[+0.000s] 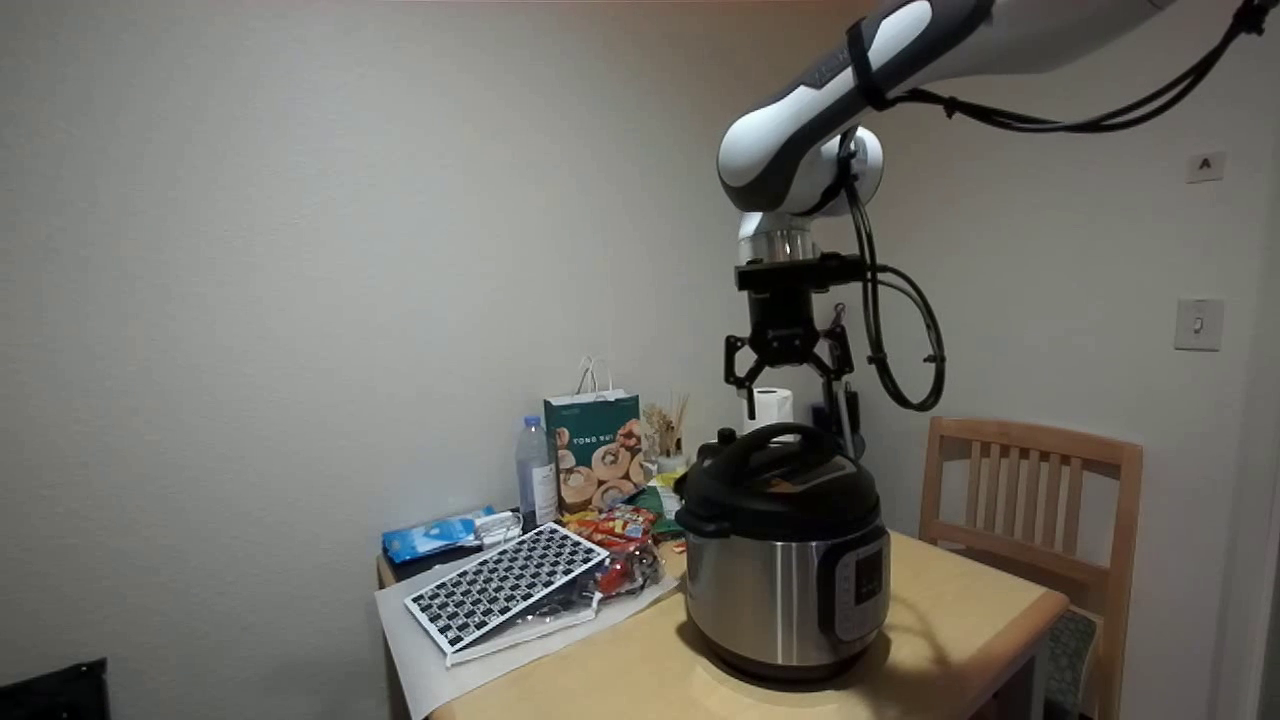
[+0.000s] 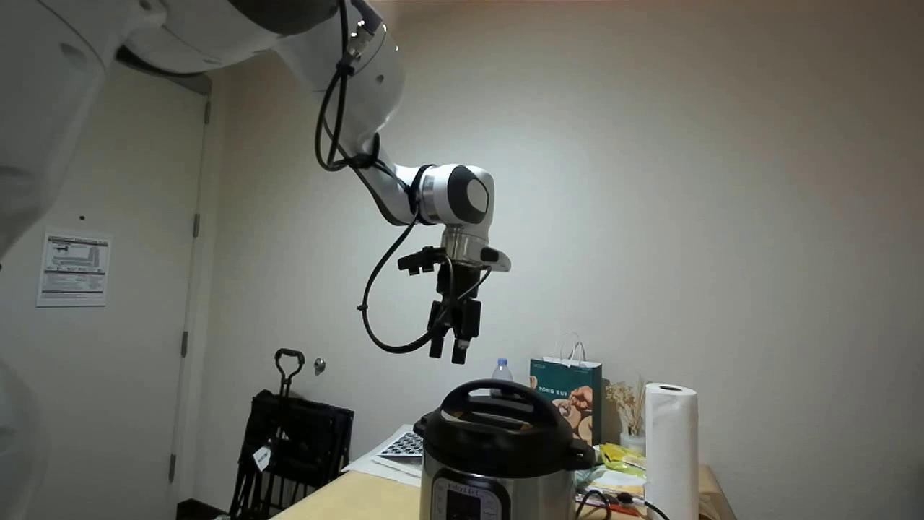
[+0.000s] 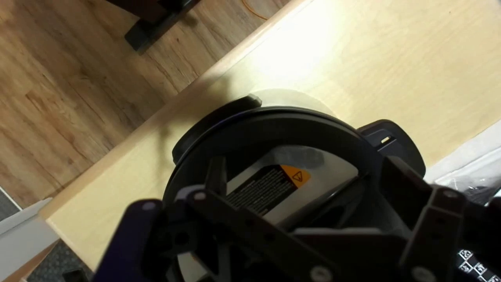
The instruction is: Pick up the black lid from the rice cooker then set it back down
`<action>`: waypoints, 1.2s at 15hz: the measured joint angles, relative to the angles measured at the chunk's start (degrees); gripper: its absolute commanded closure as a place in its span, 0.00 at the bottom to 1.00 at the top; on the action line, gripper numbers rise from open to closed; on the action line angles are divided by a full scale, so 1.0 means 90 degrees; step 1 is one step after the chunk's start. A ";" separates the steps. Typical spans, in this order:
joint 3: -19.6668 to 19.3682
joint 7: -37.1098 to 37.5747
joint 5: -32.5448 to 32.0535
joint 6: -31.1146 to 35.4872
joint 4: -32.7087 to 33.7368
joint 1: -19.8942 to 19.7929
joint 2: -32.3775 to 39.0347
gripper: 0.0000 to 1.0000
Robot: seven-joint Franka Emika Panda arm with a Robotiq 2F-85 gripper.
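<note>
While black lid (image 1: 735,510) is seated on rice cooker (image 1: 755,600), end effector (image 1: 795,402) is held spread above, presumably to straddle the handle (image 2: 538,409).

Walls (image 1: 300,300): plain and pale, with a light switch (image 1: 1198,325) and a small plate (image 1: 1205,167) marked A above it.
Door (image 2: 108,180): pale, hinged, bearing a printed sheet (image 2: 73,269).
Table (image 1: 610,670): pale wood top, browner rounded edge.
Chair (image 1: 1030,564): slatted wooden back, patterned seat, near the table.
Floor (image 3: 58,98): brown wood-grain planks.
Light: white glare (image 3: 295,53) on the table in the wrist view.
</note>
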 measured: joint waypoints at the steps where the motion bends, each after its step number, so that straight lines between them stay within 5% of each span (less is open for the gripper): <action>1: 0.0002 0.0000 0.0000 0.0000 0.0000 0.0001 0.0001 0.00; 18: -0.0342 0.1395 0.0002 0.0754 0.0444 -0.0147 0.0678 0.00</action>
